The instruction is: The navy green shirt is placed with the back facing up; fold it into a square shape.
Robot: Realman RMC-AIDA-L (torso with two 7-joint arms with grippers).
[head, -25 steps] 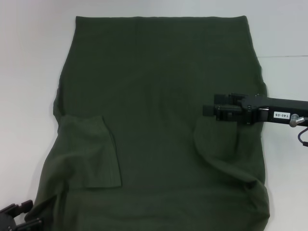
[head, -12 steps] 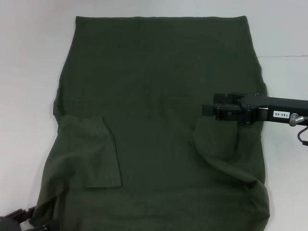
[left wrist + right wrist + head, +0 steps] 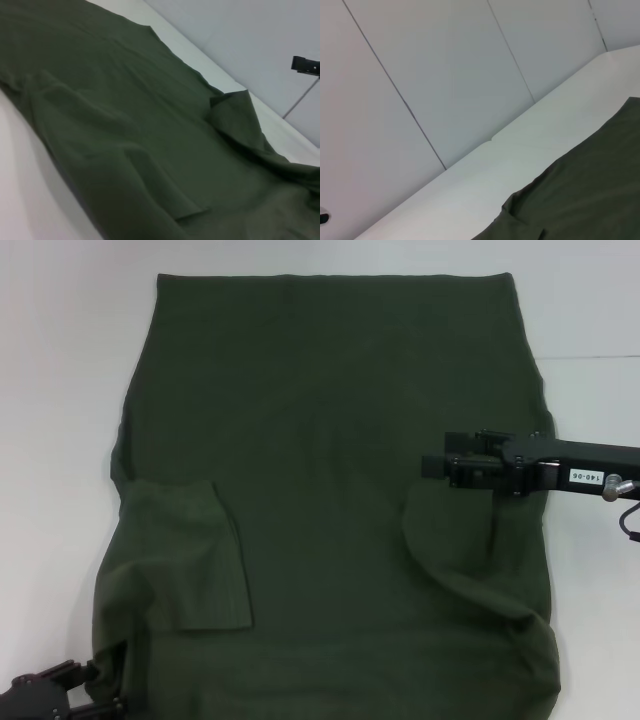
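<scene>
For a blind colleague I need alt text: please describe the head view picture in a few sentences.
A large navy green shirt lies spread over a white table, with both sleeves folded inward onto it. The right gripper reaches in from the right, above the folded right sleeve. The left gripper sits at the shirt's near left corner.

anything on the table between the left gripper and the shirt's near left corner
Nothing visible is. In the head view the left gripper is already at the near left corner of the navy green shirt, and only bare white table lies beside it. The right gripper hovers over the shirt's right side.
</scene>
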